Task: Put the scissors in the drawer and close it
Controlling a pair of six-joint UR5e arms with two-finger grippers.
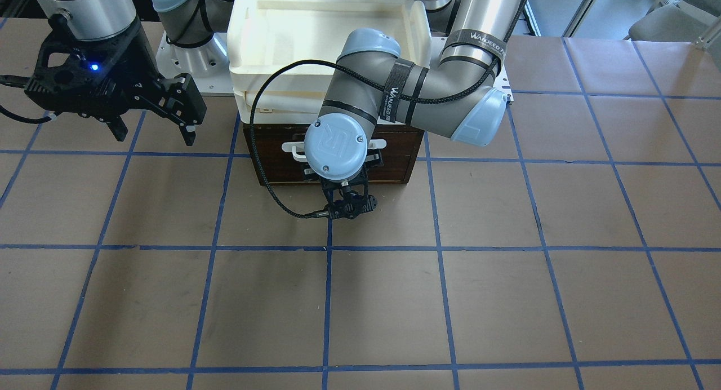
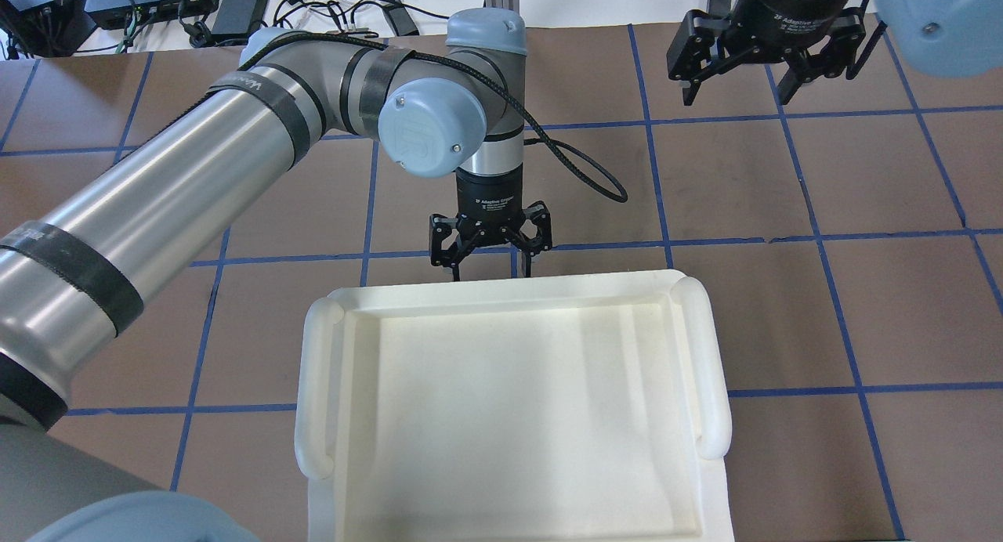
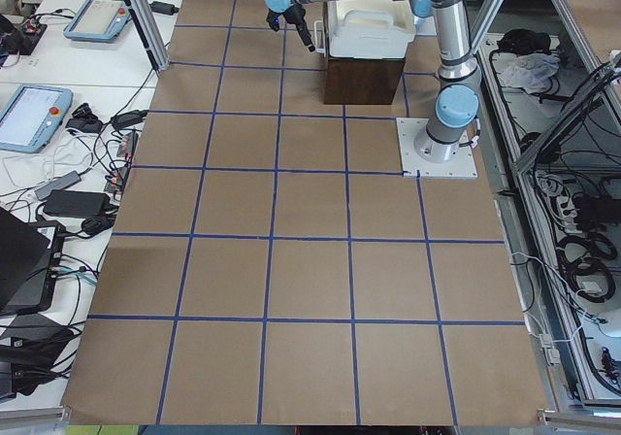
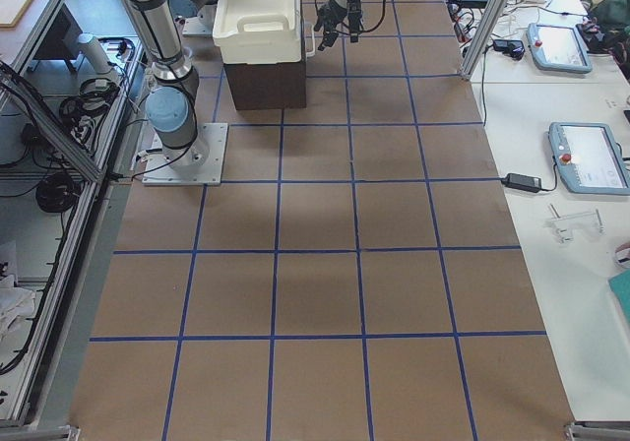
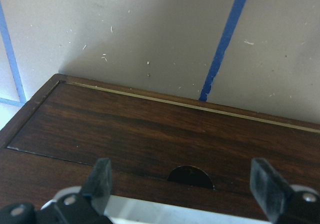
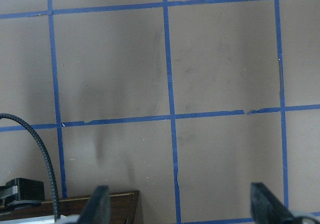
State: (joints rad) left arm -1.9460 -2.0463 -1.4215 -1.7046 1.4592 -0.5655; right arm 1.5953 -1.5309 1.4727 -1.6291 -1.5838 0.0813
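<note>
As left gripper (image 5: 185, 181) gapes at the drawer (image 1: 394, 153) front, right gripper (image 1: 155, 135) hangs splayed aside.

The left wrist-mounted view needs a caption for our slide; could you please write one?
Open left gripper hovering at the white handle of the dark wooden drawer.

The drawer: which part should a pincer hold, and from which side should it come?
Probably the white bar handle on the drawer front, coming straight at that front. The bar runs level and looks thin, so closing on it from above and below should fit best.
</note>
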